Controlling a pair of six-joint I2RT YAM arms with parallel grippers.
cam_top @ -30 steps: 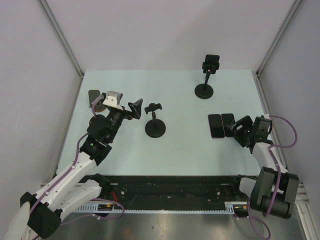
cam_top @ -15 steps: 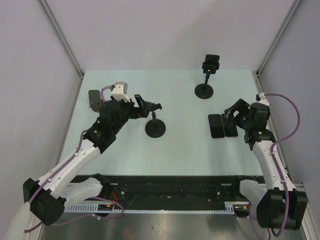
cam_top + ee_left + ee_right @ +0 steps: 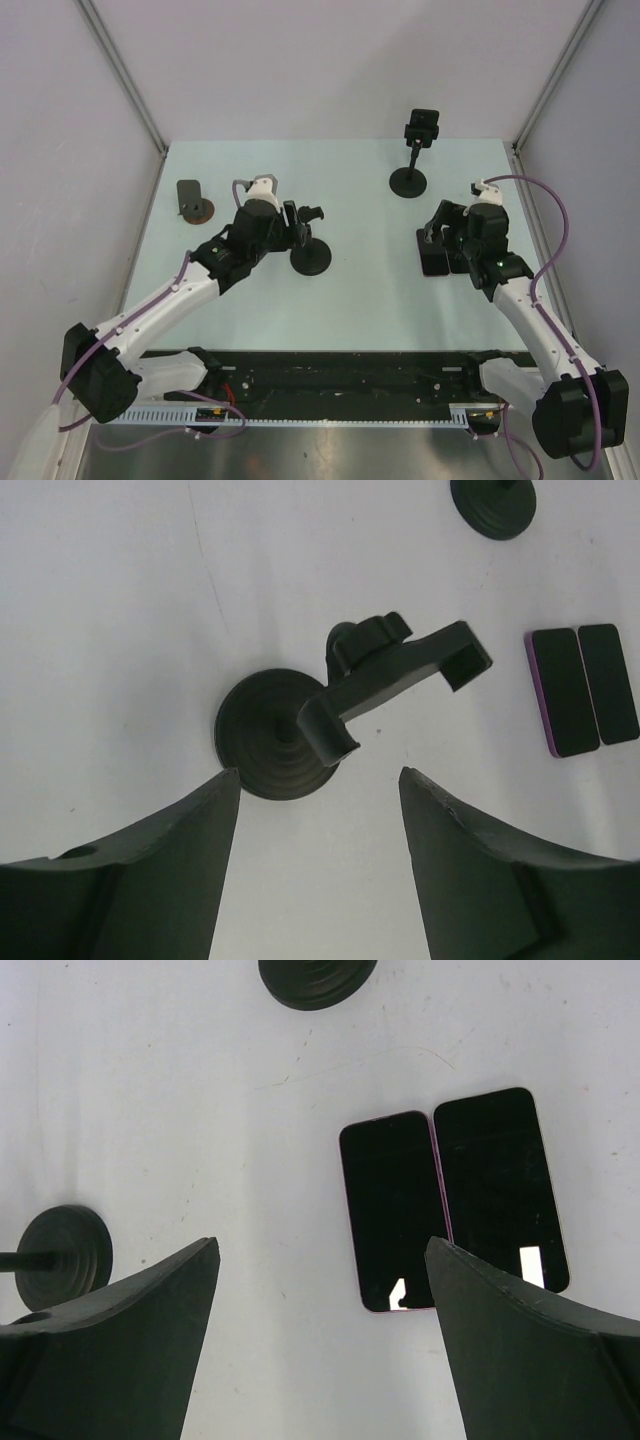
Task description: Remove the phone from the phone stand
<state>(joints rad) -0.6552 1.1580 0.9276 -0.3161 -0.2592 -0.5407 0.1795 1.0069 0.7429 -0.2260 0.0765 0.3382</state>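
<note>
The left pincer [image 3: 320,778] is open, with its two fingers apart and nothing held between them. Just past its fingers stands the near stand [image 3: 380,675], a black round foot with a thin stick and a clip on top. The clip is tilted and has no phone in it, and the fingers do not touch it. The right pincer [image 3: 320,1250] is wide open too and holds nothing. It hangs over two phones that lie flat on the table [image 3: 350,310], side by side and touching, with their dark glass facing up. One is the pink-edged phone [image 3: 392,1210] and the other is the black phone [image 3: 498,1185]. Farther back, near the far edge of the table, is the far stand [image 3: 408,180]. The clip on top of its stick has no phone in it, well apart from both pincers. Over at the left side of the table, behind the left arm, is a small dark thing [image 3: 190,198] on a brown round foot.
</note>
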